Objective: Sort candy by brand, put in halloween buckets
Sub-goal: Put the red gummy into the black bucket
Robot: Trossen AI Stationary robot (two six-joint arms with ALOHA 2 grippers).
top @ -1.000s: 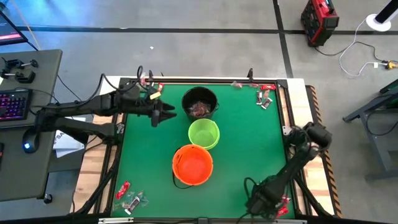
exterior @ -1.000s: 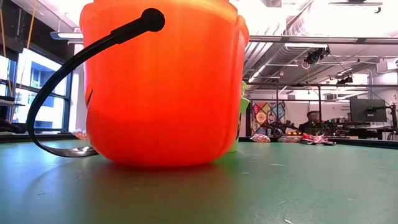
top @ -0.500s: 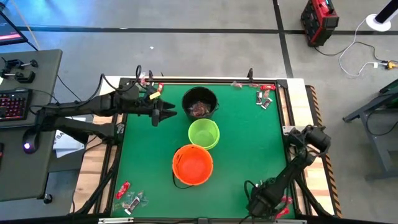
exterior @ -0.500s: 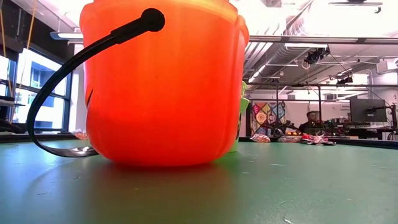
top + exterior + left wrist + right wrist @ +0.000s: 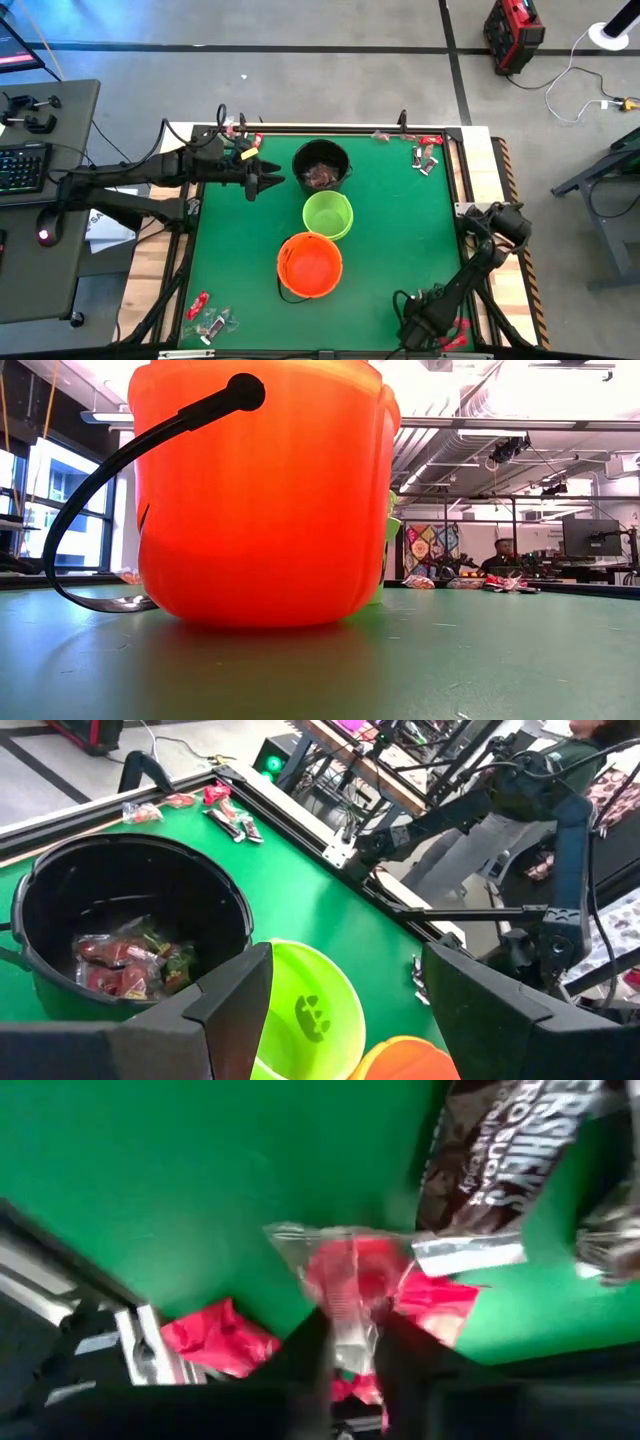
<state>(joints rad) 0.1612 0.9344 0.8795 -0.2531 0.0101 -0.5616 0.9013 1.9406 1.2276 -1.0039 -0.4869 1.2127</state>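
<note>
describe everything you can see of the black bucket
The black bucket is a round, glossy plastic-looking pail standing upright on the green table, at the far end of the bucket row, beside the lime green bucket. Its mouth is open; a few red, clear-wrapped candy pieces lie on its bottom. No gripper touches it.

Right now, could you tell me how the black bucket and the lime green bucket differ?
The black bucket holds red-wrapped candy; the lime green bucket looks empty. The black one stands nearer the table's far edge, the green one between it and the orange bucket. Both are upright, round and of like size.
</note>
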